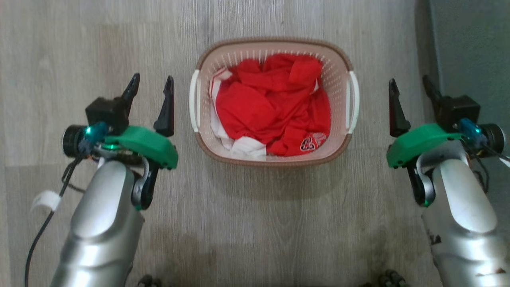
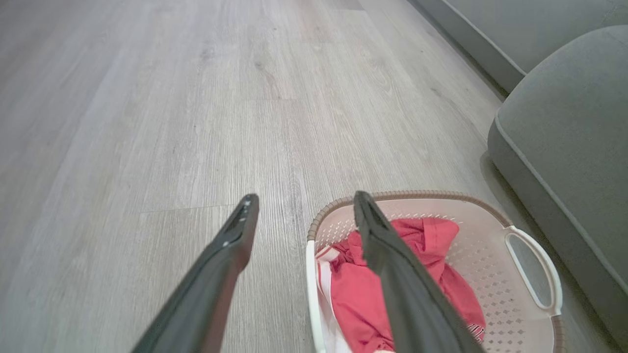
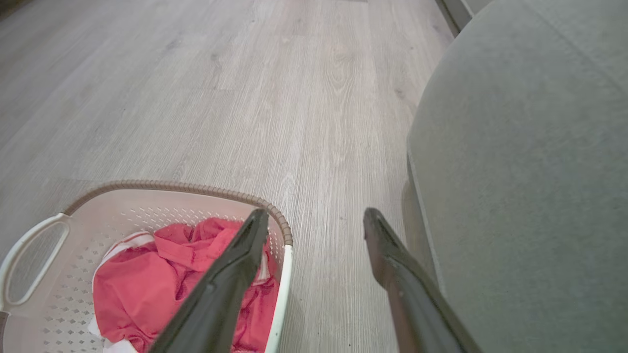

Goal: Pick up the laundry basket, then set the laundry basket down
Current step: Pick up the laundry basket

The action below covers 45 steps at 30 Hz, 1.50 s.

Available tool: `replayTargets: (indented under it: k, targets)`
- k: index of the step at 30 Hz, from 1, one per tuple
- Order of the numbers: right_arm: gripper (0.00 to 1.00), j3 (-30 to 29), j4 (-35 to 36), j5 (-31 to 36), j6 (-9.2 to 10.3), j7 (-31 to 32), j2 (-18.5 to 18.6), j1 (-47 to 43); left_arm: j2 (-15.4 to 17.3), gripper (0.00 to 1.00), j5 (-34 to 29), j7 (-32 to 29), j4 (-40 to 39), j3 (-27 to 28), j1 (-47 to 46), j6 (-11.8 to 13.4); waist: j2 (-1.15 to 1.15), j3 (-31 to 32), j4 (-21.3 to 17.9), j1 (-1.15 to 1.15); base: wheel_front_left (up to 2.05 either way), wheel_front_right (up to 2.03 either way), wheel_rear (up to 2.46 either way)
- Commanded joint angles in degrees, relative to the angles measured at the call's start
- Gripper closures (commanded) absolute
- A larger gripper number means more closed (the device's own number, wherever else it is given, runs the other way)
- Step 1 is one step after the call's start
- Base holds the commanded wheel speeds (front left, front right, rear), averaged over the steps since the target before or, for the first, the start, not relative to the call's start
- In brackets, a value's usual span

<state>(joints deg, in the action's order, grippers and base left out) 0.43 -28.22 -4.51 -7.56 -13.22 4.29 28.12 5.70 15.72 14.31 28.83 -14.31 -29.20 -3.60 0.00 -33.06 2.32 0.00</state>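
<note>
The laundry basket [image 1: 342,63] stands on the floor straight ahead, cream with a brown rim, white side handles and red clothes inside. Off its left handle hangs my left gripper [image 1: 153,85], open and holding nothing, a short gap from the basket. On the other side my right gripper [image 1: 410,87] is open too, a wider gap from the right handle. From the left wrist the laundry basket [image 2: 485,255] lies lower right of that gripper [image 2: 304,203]. In the right wrist view the laundry basket [image 3: 88,220] sits lower left of the right gripper [image 3: 316,218].
Grey wood-look floor [image 1: 99,48] lies all around the basket. A grey upholstered seat [image 3: 530,171] stands close on the right, beside my right gripper, also as the grey seat [image 2: 574,127] in the left wrist view. More grey upholstery runs behind it.
</note>
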Motion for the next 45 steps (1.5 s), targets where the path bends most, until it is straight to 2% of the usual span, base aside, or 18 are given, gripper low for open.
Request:
replayTargets:
  k: [1, 8, 15, 29, 36, 45]
  targets:
    - [0.0, 1.53, 0.08, 0.38, 0.08, -0.81, -0.63, 0.89, 0.6, 0.0, 0.13, 0.65, 0.47, 1.25, -2.07, -0.37, 0.0, -2.92, -0.13, 0.0, 0.0, 0.0, 0.0]
    - [0.0, 2.25, -4.68, 0.1, 0.08, -1.35, -1.05, 4.28, -0.61, 0.0, -0.25, 0.67, 6.58, 0.34, -6.31, -1.85, 0.0, -6.74, -0.72, 0.0, 0.0, 0.0, 0.0]
    - [0.0, 5.48, -10.07, -1.08, 0.08, -1.71, -1.36, 8.86, -0.94, 0.0, -0.7, 0.68, 14.82, -0.33, -10.88, -2.91, 0.0, -10.15, -2.28, 0.0, 0.0, 0.0, 0.0]
    - [0.0, 12.77, -15.9, -7.71, 0.08, -1.77, -1.4, 14.24, -0.7, 0.0, -0.15, 0.68, 30.33, -2.9, -19.79, -3.83, 0.0, -15.05, -3.63, 0.0, 0.0, 0.0, 0.0]
    - [0.0, 15.8, -20.12, -9.91, 0.08, -1.77, -1.41, 17.17, -0.93, 0.0, 3.28, 0.64, 36.46, -7.33, -23.6, -3.87, 0.0, -16.6, -4.15, 0.0, 0.0, 0.0, 0.0]
    - [0.0, 18.33, -24.9, -11.96, 0.08, -1.77, -1.41, 20.35, -0.52, 0.0, 9.29, -1.15, 38.95, -13.33, -26.7, -3.88, 0.0, -18.26, -4.08, 0.0, 0.0, 0.0, 0.0]
